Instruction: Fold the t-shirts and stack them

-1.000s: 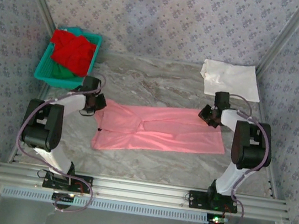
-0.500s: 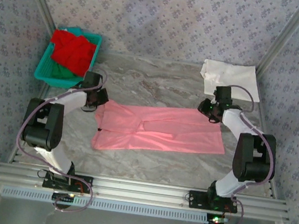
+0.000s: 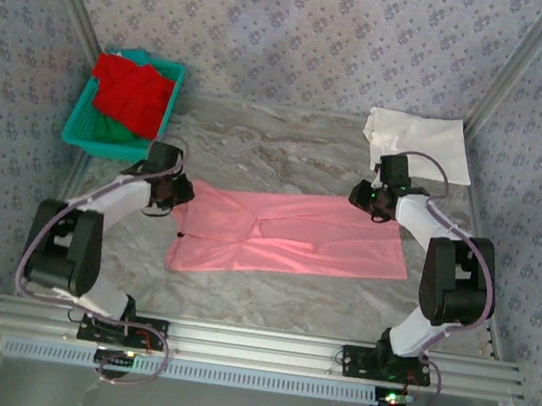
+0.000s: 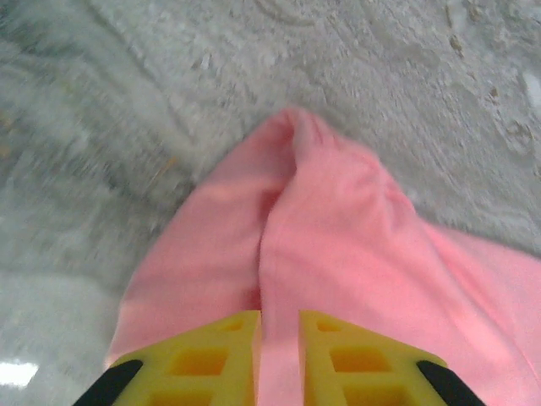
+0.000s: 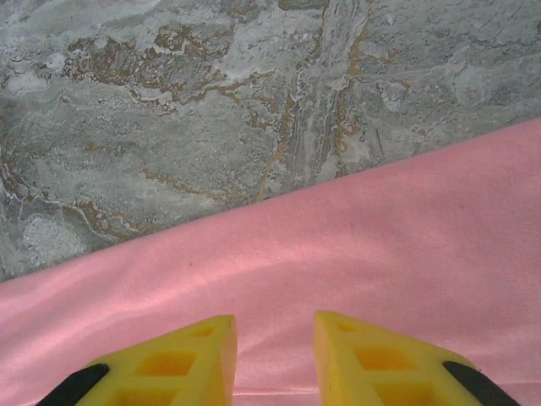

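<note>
A light pink t-shirt (image 3: pixel 292 234) lies spread flat across the middle of the marble table. My left gripper (image 3: pixel 179 193) sits low at its far left corner. In the left wrist view the yellow fingers (image 4: pixel 280 317) stand a narrow gap apart, astride a raised fold of the pink cloth (image 4: pixel 338 228). My right gripper (image 3: pixel 368 196) hovers at the shirt's far right corner. Its fingers (image 5: pixel 275 321) are open over flat pink cloth (image 5: pixel 338 254), gripping nothing. A white t-shirt (image 3: pixel 419 143) lies folded at the back right. Red (image 3: pixel 130 90) and green (image 3: pixel 110 130) t-shirts fill the basket.
The teal plastic basket (image 3: pixel 77 125) stands at the back left, just beyond my left arm. Patterned walls close in the table on three sides. Bare marble (image 3: pixel 279 149) runs between the basket and the white shirt, and along the near edge (image 3: pixel 278 300).
My left gripper's jaws have parted slightly at the shirt's left corner, and its arm has shifted a little nearer. My right gripper has moved left and farther back along the shirt's far edge.
</note>
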